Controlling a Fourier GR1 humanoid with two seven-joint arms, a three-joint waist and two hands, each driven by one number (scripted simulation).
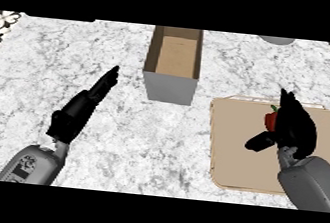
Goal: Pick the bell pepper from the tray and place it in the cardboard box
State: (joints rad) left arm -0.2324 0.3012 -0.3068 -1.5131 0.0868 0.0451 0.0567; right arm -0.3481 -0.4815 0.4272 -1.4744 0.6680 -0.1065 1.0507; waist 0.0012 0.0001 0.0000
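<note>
At the left of the head view, the left hand (87, 103) is seen stretched out over the marble counter (121, 139), its fingers straight and held together, pointing away toward the far edge; nothing is held in it. Just right of its fingertips, at the centre far side, the cardboard box (173, 59) is set upright with its open top facing up, and its brown inside is shown bare as far as can be seen. Further right, the tan tray (238, 155) is laid flat on the counter, only a small gap from the box. Over the tray's far right part the right hand (294, 128) is placed, with its thumb spread out to the left and its fingers extended toward the far rim. The bell pepper (271, 118), red with a small green stem, is seen on the tray at the left edge of that hand, lying against the fingers and above the thumb; most of it is hidden by the hand, so it cannot be told for certain whether the fingers are closed round it or merely touching it.
</note>
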